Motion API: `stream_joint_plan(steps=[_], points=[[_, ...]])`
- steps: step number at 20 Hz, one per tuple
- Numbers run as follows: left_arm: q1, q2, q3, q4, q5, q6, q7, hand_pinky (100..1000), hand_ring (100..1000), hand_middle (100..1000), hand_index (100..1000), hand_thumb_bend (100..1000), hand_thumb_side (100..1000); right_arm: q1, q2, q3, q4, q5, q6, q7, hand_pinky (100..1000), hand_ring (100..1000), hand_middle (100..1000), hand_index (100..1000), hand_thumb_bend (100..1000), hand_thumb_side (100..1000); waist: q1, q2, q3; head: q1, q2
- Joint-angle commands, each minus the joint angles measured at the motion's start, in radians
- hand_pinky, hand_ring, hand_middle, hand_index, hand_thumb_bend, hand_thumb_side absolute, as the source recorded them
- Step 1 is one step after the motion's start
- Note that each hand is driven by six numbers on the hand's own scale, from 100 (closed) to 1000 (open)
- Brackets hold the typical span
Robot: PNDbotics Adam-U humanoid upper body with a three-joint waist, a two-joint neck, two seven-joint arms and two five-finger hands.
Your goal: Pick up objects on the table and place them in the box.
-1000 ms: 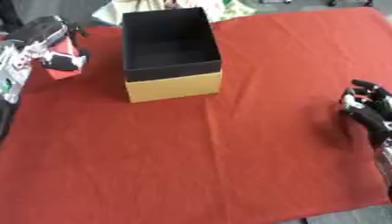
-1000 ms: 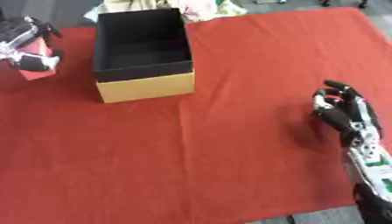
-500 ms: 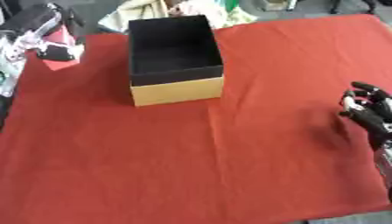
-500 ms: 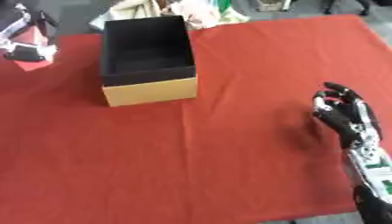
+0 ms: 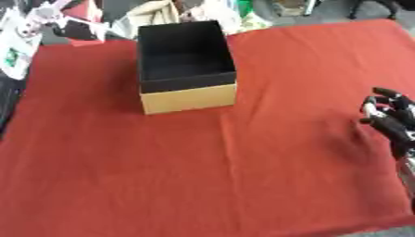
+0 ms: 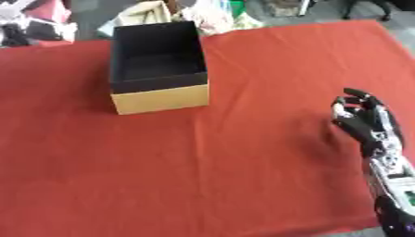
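Red object [image 5: 81, 28] in left hand [image 5: 45, 21]

Box [image 6: 159, 69] open; right hand [image 6: 362, 118] rests well apart.

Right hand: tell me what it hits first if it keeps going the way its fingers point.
The right hand points toward the table's far edge, well right of the box. Only bare red cloth lies ahead, so the way looks free, though depth is hard to judge.
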Motion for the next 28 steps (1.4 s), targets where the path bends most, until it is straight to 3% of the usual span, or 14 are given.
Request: stream_joint_plan(steps=[1, 11, 16, 19, 21, 25, 28], points=[[-0.037, -0.033, -0.011, -0.017, -0.011, -0.009, -0.001, 574, 348, 333, 755, 100, 217, -0.02, -0.017, -0.002, -0.01, 0.003, -0.002, 0.008, 503, 598, 608, 768, 100, 100, -0.004, -0.012, -0.008, 0.012, -0.015], [-0.021, -0.134, -0.033, 0.023, -0.085, -0.037, 0.047, 601, 406, 379, 760, 100, 215, -0.033, -0.002, 0.008, -0.008, 0.002, 0.002, 0.022, 503, 596, 607, 765, 100, 100, -0.007, 0.006, -0.042, 0.029, -0.035], [0.003, -0.153, -0.046, 0.049, -0.124, -0.058, 0.067, 665, 541, 530, 789, 100, 212, -0.033, 0.002, 0.008, -0.008, 0.001, 0.002, 0.024, 502, 594, 605, 764, 100, 100, -0.007, 0.01, -0.044, 0.031, -0.038], [0.013, -0.148, -0.049, 0.047, -0.126, -0.068, 0.067, 750, 729, 732, 828, 100, 199, -0.029, 0.002, 0.007, -0.007, 0.002, 0.002, 0.025, 502, 594, 604, 762, 100, 100, -0.007, 0.009, -0.04, 0.029, -0.035], [0.018, -0.14, -0.048, 0.035, -0.108, -0.066, 0.061, 796, 816, 820, 854, 100, 197, -0.025, 0.001, 0.006, -0.005, 0.001, 0.002, 0.024, 502, 593, 604, 762, 100, 100, -0.007, 0.007, -0.035, 0.027, -0.032], [0.03, -0.115, -0.049, -0.014, -0.052, -0.059, 0.05, 833, 877, 897, 874, 100, 198, -0.02, 0.002, 0.005, -0.005, 0.002, 0.002, 0.025, 502, 592, 603, 758, 100, 100, -0.009, 0.001, -0.021, 0.022, -0.024], [0.04, -0.085, -0.045, -0.071, 0.002, -0.049, 0.048, 829, 869, 893, 877, 100, 197, -0.013, 0.0, 0.004, -0.003, 0.002, 0.002, 0.025, 501, 591, 602, 757, 100, 100, -0.011, -0.005, -0.008, 0.019, -0.016]])
